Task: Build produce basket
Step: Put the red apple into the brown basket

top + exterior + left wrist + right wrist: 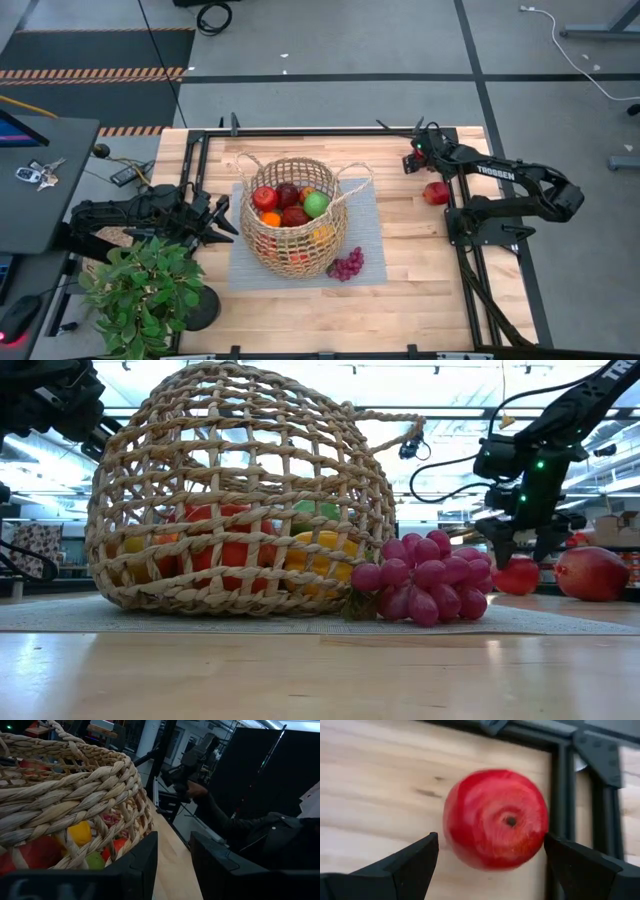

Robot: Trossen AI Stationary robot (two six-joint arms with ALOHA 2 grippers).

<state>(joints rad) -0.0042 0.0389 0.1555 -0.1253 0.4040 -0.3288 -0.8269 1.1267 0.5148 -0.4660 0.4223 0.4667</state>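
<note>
The bench (420,270) carries the basket (292,215) at centre, already holding produce, with grapes (347,264) at its five o'clock. The left tool (222,218), fingers narrowly apart and empty, waits at the basket's nine o'clock. The right tool (490,851), fingers wide apart, straddles a red apple (495,818) at the bench's two o'clock. Lower squarely, then close around its widest part.
</note>
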